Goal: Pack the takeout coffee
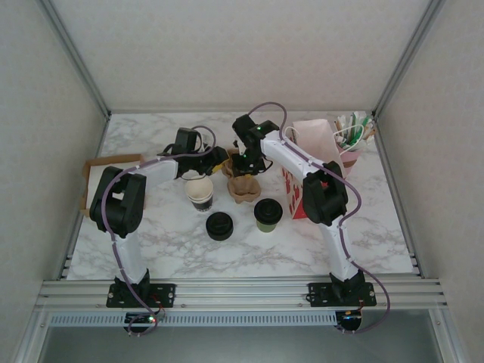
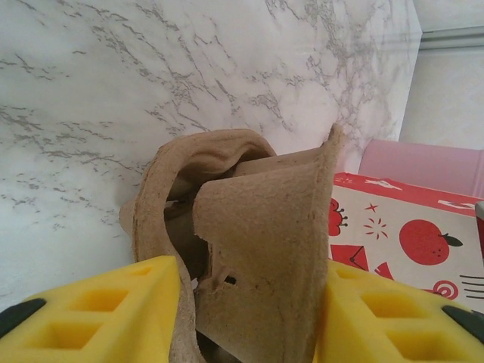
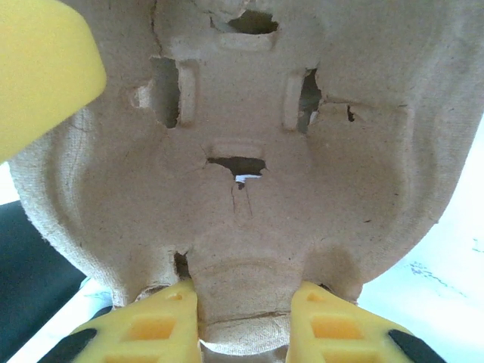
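- Top external: both arms reach mid-table, left gripper (image 1: pixel 221 160) and right gripper (image 1: pixel 246 162) meeting over the pulp carrier (image 1: pixel 243 187).
- Right fingers (image 3: pixel 155 327) pinch its rim tab; left fingers (image 2: pixel 98 314) straddle a folded wall, half apart, grip unclear.
- Takeout coffee (image 1: pixel 268 214) stands nearer, right of a loose lid (image 1: pixel 219 225); carrier's back edge hides under the grippers.

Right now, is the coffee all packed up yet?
Not yet. Done: the coffee cup has its black lid on. In hand: the right claw pinches the cardboard cup tray, and the left claw has a finger on each side of the tray's wall. Left: the cup stands alone on the table, not yet in the tray.
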Available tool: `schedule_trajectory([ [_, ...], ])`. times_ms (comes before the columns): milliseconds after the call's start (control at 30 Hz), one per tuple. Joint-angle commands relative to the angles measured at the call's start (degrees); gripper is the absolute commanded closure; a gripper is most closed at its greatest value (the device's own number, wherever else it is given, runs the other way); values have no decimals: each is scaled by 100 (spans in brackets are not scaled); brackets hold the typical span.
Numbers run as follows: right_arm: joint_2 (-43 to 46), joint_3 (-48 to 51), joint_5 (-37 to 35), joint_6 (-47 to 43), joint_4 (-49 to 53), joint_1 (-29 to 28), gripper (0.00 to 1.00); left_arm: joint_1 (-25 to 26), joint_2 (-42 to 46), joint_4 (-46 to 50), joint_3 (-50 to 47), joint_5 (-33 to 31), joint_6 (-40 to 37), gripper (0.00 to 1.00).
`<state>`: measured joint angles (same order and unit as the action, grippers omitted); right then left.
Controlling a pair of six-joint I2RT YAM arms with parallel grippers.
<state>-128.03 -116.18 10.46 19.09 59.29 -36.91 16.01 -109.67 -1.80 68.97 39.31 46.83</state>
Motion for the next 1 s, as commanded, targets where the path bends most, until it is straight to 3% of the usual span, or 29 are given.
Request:
schedule_trajectory([
  [0,216,49,-141,107,-69,-43,78,-23,91,-58,-151,92,69,47],
  [267,46,-71,-248,152,33,-34,77,-21,411,-522,-288,190,158,40],
  [567,-56,-91,-229,217,-9,-31,77,-52,900,-706,-496,-84,-1,22],
  [667,9,-26,-209,234,-87,-36,77,-96,949,-760,-601,-131,-9,22],
  [967,64,-63,-300,267,-85,-29,77,-168,1109,-105,-809,-298,-429,39],
])
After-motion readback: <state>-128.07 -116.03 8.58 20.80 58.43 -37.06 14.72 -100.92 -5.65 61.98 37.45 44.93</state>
